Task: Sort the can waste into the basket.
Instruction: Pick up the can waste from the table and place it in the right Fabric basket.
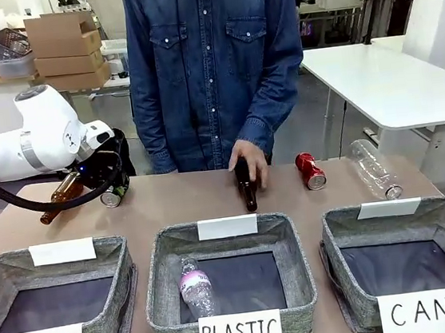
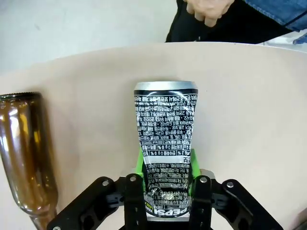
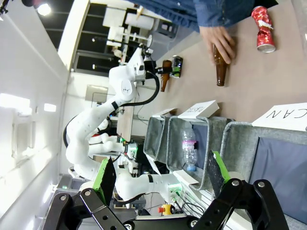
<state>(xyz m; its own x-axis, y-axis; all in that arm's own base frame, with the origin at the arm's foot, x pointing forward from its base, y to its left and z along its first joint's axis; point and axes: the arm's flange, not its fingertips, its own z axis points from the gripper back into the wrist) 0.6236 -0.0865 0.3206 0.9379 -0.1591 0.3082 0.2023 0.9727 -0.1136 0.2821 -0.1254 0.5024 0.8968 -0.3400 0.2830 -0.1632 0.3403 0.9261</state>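
Clamped near 1 end by the left end effector (image 2: 165, 167), the black can (image 2: 165, 124) could be levered loose during lifting, or the adjacent brown bottle (image 2: 24, 153) nudged.

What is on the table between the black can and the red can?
In the front view, one dark brown bottle lies between the black can and the red can, with the person's hand resting on it; otherwise bare tabletop.

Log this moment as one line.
left end effector: shut on black can | right end effector: open | red can: on table
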